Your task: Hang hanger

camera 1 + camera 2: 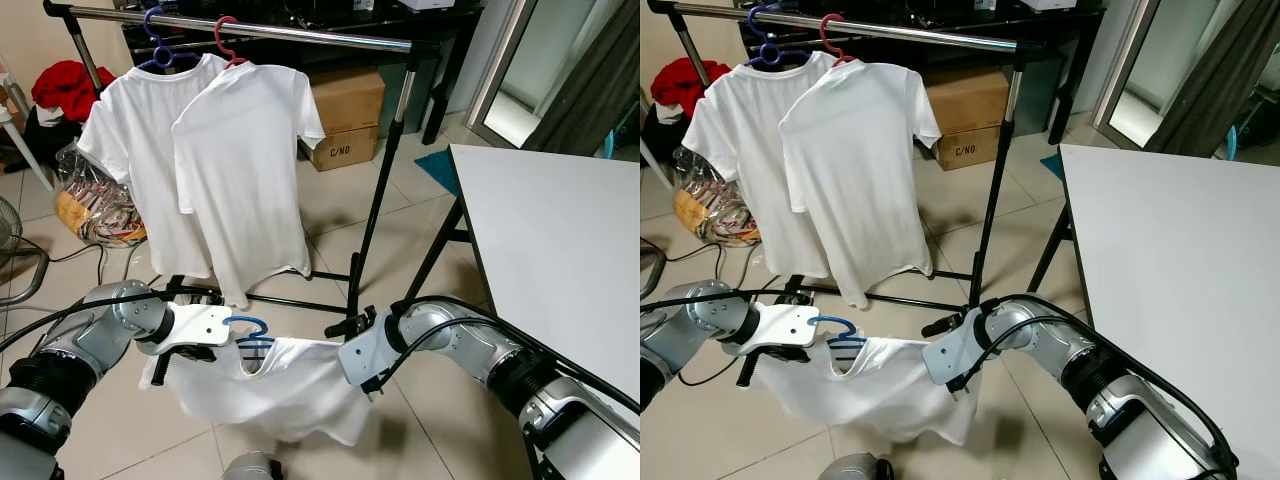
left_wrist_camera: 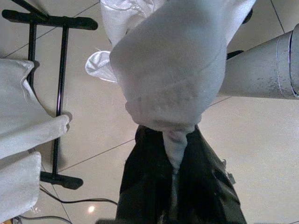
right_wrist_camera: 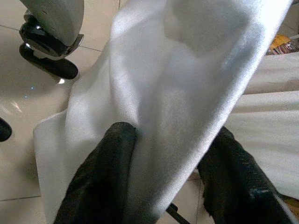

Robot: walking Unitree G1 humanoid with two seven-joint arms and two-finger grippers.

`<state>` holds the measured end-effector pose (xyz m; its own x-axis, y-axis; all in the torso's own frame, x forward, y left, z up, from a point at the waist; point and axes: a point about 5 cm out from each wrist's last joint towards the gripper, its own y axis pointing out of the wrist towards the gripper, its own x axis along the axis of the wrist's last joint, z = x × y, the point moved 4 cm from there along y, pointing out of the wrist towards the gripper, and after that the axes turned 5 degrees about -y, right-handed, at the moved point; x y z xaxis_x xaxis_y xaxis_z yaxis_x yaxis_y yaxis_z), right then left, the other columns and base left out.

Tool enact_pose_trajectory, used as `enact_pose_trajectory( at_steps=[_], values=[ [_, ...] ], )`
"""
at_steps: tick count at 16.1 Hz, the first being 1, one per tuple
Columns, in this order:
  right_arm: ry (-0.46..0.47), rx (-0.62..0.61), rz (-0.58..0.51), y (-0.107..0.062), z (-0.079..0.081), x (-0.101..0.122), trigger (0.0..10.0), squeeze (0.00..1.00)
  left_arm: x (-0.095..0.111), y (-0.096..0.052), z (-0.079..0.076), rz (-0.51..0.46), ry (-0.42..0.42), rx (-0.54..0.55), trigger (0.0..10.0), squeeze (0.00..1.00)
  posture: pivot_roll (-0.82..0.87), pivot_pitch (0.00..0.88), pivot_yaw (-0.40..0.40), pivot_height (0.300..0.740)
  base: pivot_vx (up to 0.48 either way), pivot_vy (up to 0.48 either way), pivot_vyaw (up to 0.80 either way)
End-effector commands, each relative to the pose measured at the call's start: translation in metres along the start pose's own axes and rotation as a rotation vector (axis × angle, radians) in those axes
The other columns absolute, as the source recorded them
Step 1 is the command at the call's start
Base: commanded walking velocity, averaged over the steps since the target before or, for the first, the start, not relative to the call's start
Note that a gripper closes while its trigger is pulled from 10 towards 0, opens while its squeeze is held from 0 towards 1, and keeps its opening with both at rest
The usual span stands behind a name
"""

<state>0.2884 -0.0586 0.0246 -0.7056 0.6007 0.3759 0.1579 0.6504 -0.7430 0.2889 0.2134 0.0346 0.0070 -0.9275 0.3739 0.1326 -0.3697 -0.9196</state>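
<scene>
A white T-shirt on a blue hanger hangs between my two grippers, low over the tiled floor. My left gripper is shut on one shoulder of the shirt; the left wrist view shows bunched cloth pinched between the black fingers. At the other side, my right gripper is open, with the cloth between its fingers. The clothes rack's metal bar runs above and behind. It carries two white shirts, one on a purple hanger and one on a red hanger.
The rack's black post and floor feet stand just beyond my grippers. A white table is at the right. Cardboard boxes sit behind the rack. A plastic bag, red cloth and a fan are at the left.
</scene>
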Motion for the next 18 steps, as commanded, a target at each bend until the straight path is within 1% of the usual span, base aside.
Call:
enact_pose_trajectory(
  at_steps=[1, 9, 15, 16, 17, 18],
  values=[
    [0.028, -0.001, 0.014, -0.0039, 0.0012, -0.0056, 0.0, 0.00, 0.0038, -0.0040, 0.0057, -0.011, 0.019, 0.020, 10.0, 0.00, 0.07, 0.000, 0.028, 0.740, 0.000, 0.000, 0.00],
    [0.043, 0.017, 0.012, -0.0069, 0.0019, -0.0075, 0.0, 0.00, 0.0020, -0.0051, 0.0062, -0.009, 0.018, 0.026, 10.0, 0.00, 0.08, 0.000, 0.027, 0.740, 0.000, 0.000, 0.00],
    [0.065, 0.006, 0.003, -0.0085, -0.0006, -0.0075, 0.0, 0.00, 0.0037, -0.0021, 0.0050, -0.021, 0.019, 0.023, 10.0, 0.00, 0.07, 0.000, 0.024, 0.740, 0.000, 0.000, 0.00],
    [0.071, 0.002, 0.001, -0.0085, -0.0014, -0.0074, 0.0, 0.00, 0.0039, -0.0015, 0.0044, -0.029, 0.009, 0.021, 10.0, 0.20, 0.08, 0.000, 0.023, 0.740, 0.000, 0.000, 0.00],
    [0.075, -0.001, 0.001, -0.0085, -0.0017, -0.0077, 0.0, 0.00, 0.0041, -0.0012, 0.0033, -0.039, -0.004, 0.015, 10.0, 1.00, 0.08, 0.000, 0.023, 0.740, 0.000, 0.000, 0.00],
    [0.078, -0.002, 0.002, -0.0086, -0.0020, -0.0082, 0.0, 0.00, 0.0041, -0.0015, 0.0024, -0.042, -0.008, 0.009, 10.0, 1.00, 0.08, 0.000, 0.022, 0.740, 0.000, 0.000, 0.00]
  ],
)
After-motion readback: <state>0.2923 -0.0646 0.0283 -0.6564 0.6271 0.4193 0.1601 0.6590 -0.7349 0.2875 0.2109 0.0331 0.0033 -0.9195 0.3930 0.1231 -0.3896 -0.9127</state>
